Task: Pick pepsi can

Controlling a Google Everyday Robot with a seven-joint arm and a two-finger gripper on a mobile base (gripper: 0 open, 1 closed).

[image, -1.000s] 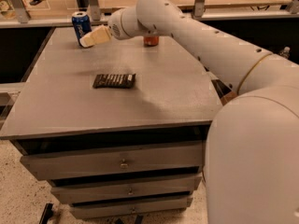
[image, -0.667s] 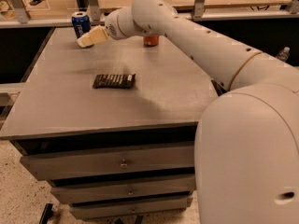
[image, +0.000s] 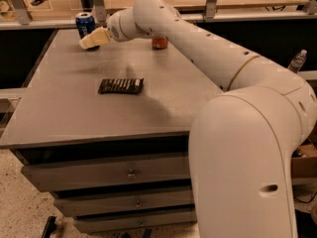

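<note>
The pepsi can [image: 84, 23] stands upright at the far left of the grey table [image: 74, 118], long axis vertical and silver top up. The gripper [image: 92, 39] hovers just beside it on its near right, overlapping its lower middle; the gripper is apart, but contact cannot be told. A red can [image: 159, 43] stands farther right behind the arm, and a dark wrapped bar [image: 121, 86] lies flat nearer, mid-table.

End effector [image: 90, 40] at pepsi can [image: 84, 23] hides its lower middle.
</note>
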